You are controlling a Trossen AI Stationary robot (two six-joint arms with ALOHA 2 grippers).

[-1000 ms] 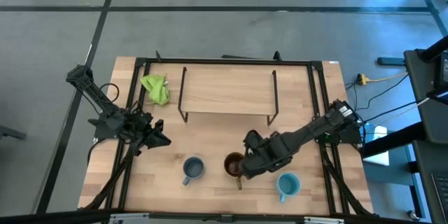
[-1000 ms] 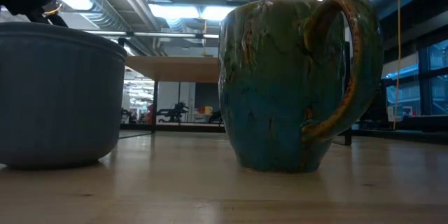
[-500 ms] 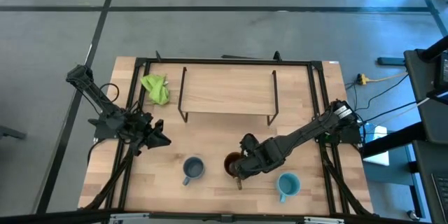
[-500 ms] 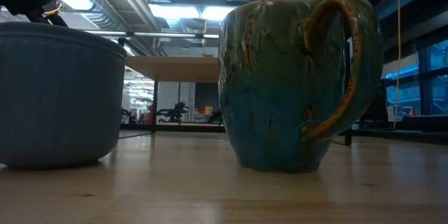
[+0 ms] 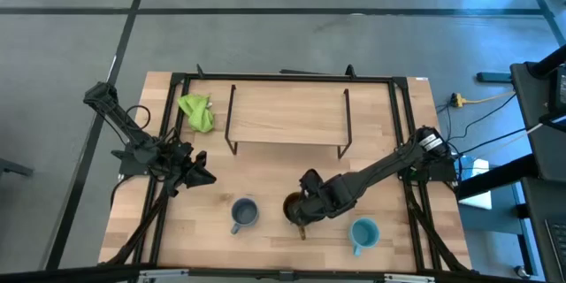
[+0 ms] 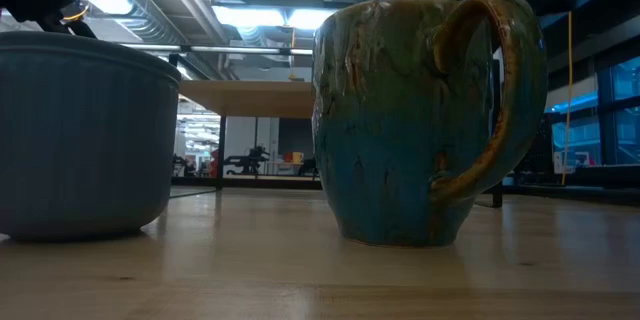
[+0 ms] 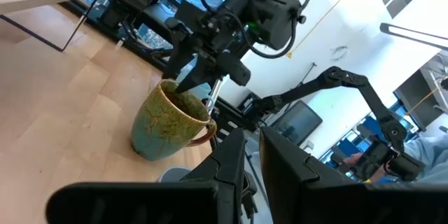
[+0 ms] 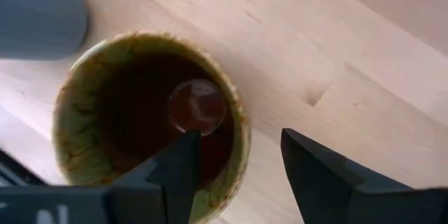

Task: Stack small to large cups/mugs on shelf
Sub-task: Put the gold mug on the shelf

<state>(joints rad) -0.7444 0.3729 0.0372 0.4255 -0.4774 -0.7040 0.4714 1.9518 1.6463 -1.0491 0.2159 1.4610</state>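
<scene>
Brown-olive glaze with a dark inside: that handled ceramic mug (image 5: 294, 208) stands upright on the wooden tabletop (image 5: 389, 159), and it sits directly beneath my right hand (image 8: 234, 164). My fingers are spread open, one finger (image 8: 178, 164) over the dark hollow and the other (image 8: 329, 175) outside the wall, so the mug's near rim lies in the gap between them. The move ahead, as I judge it, is straight down and then a pinch on that wall.

Taking the brown-olive mug as the mark: the small grey-blue mug (image 5: 243, 213) stands just beside it towards my left, the light sky-blue mug (image 5: 363, 233) near it towards my right, and the low light-wood shelf on black wire legs (image 5: 287, 115) lies beyond it, bare on top.

My left hand (image 5: 202, 177) waits well apart from that mug, fingers nearly together and holding nothing.
</scene>
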